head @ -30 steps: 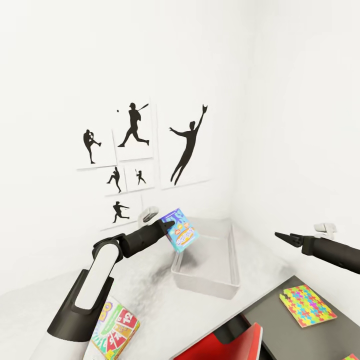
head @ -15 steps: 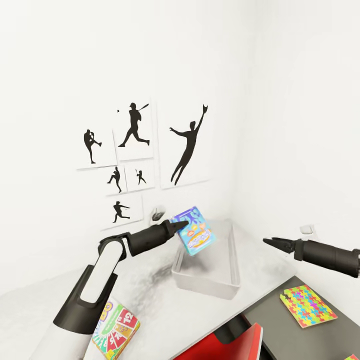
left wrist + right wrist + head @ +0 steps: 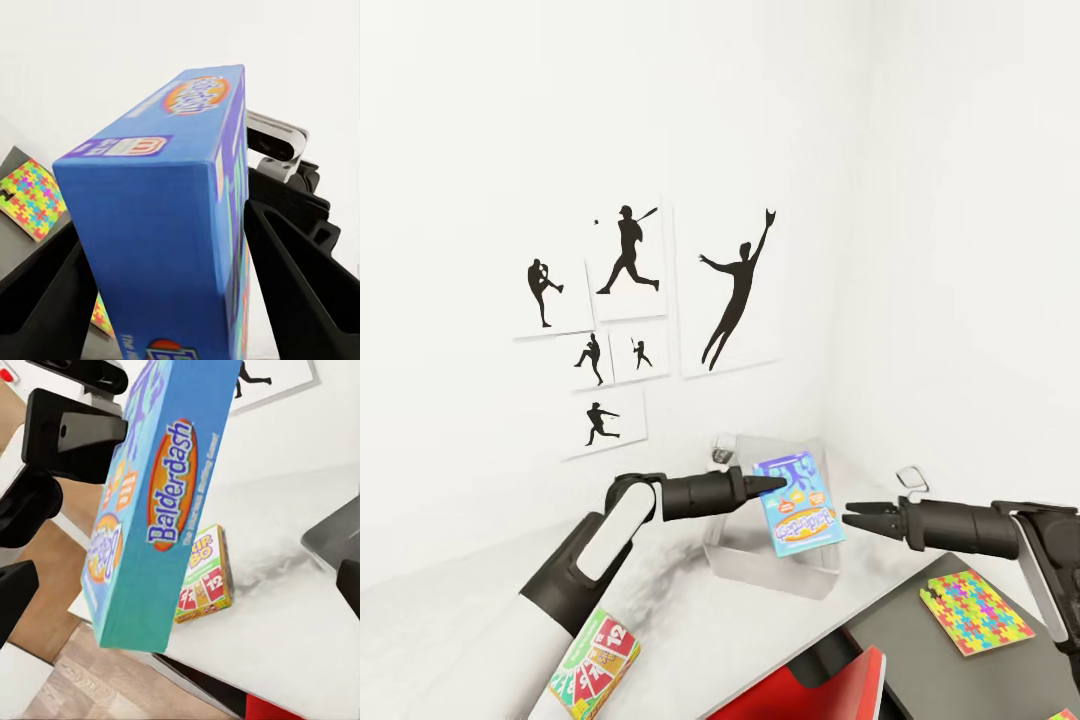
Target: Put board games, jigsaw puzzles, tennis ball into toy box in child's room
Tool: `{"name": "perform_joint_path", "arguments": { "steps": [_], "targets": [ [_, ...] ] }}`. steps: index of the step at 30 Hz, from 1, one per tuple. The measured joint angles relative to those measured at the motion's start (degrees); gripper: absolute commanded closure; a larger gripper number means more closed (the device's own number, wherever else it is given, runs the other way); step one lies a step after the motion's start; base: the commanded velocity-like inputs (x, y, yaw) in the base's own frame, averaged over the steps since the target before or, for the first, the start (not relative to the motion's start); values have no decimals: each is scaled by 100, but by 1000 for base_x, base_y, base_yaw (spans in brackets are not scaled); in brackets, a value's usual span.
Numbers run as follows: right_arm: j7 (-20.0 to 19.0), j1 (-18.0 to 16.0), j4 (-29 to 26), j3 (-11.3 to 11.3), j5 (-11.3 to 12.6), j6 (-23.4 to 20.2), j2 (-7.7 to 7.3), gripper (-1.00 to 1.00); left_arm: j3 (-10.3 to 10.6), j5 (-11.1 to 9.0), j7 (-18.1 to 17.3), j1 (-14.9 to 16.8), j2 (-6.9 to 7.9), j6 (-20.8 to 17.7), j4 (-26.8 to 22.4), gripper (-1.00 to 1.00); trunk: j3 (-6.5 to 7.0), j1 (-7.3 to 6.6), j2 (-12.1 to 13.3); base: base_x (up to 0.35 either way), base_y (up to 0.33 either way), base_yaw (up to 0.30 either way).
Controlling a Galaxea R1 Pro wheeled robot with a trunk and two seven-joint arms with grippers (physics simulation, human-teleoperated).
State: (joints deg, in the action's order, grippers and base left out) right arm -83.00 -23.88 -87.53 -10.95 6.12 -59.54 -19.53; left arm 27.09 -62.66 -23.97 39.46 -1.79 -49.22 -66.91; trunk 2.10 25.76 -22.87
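Observation:
My left gripper (image 3: 780, 487) is shut on a small blue Balderdash board game (image 3: 798, 506), which hangs upright and a little tilted above the toy box (image 3: 755, 562). That pale grey bin stands on the table (image 3: 450, 620) in the room's corner, partly hidden by the game. The left wrist view has the blue game (image 3: 161, 247) pinched between both fingers. My right gripper (image 3: 855, 518) is open and level with the game, just to its right, with a small gap between. A SKIP-BO board game (image 3: 595, 665) lies flat near the table's front edge. One jigsaw puzzle (image 3: 973, 610) rests on the lower dark desk.
The lower dark grey desk (image 3: 900, 640) adjoins the table at the right, and a red chair (image 3: 830, 690) stands in front of it. Another puzzle's corner (image 3: 1065, 714) peeks in at the lower right. Baseball-player prints (image 3: 625, 260) hang on the white wall behind.
My left arm has carried the blue game to the right and slightly down, over the toy box. My right gripper has swung left and lower, close to the game's right edge.

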Motion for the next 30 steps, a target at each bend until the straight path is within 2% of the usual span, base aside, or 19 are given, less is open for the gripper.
{"name": "perform_joint_path", "arguments": {
  "steps": [6, 13, 17, 30],
  "targets": [
    [-129, -4, 14, 30, 4, 3, 3, -100, 112, 49, -137, 38, 15, 5, 101, 100, 0, 0, 0, 0, 0, 0],
    [-175, -15, 22, 27, 5, 4, 0, -100, 160, 391, -219, 47, 2, 2, 137, 100, 0, 0, 0, 0, 0, 0],
    [-184, -18, 24, 24, 5, 4, -7, -100, 175, 513, -283, 49, -17, 3, 147, 100, 0, 0, 0, 0, 0, 0],
    [-183, -19, 25, 23, 7, 4, 12, -100, 318, 636, -412, 35, -38, 58, 108, 100, 0, 0, 0, 0, 0, 0]
  ]
}}
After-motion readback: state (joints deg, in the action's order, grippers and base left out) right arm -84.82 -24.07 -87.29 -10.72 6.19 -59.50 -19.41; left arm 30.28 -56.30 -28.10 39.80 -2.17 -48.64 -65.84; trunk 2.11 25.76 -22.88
